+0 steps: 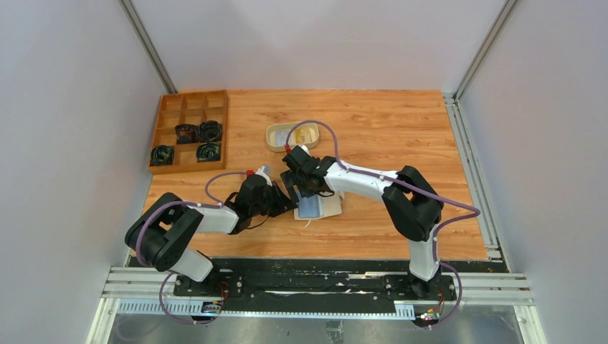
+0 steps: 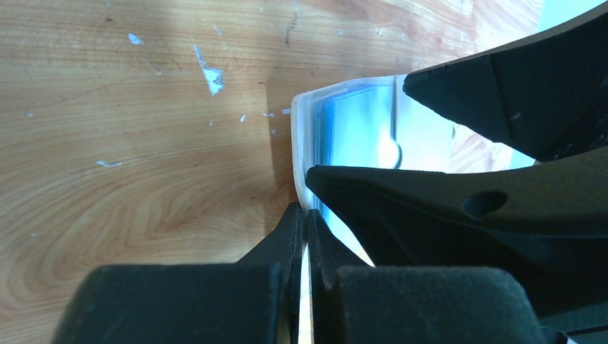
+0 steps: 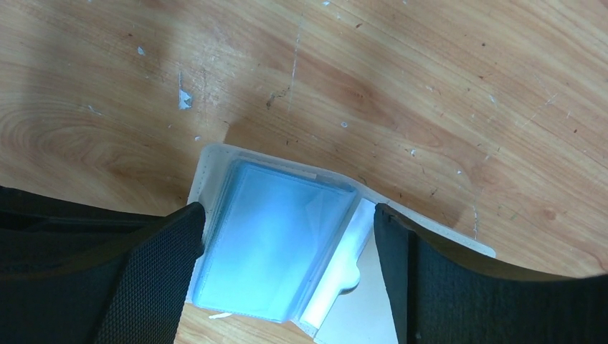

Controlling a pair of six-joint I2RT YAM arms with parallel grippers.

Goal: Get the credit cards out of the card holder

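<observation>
- The card holder (image 1: 320, 208) is laid open on the tabletop (image 1: 401, 129) between the two hands, blue pockets (image 3: 272, 244) facing up.
- The left hand (image 2: 307, 223) is closed, with the holder's thin pale cover edge pinched between its fingertips.
- The right hand (image 3: 288, 215) is spread wide above the pockets, one finger on either side; nothing is gripped.
- Yellow-orange cards (image 1: 305, 134) are seen in the tray (image 1: 276, 141) beyond; whether any card is left in the pockets cannot be told.
- Risk: a whole pocket leaf could be nipped instead of a card, so the holder would be dragged or lifted.
- Risk: the thin left pinch could be lost if the pull is steep.
- No brand, label or legible writing is found.
</observation>
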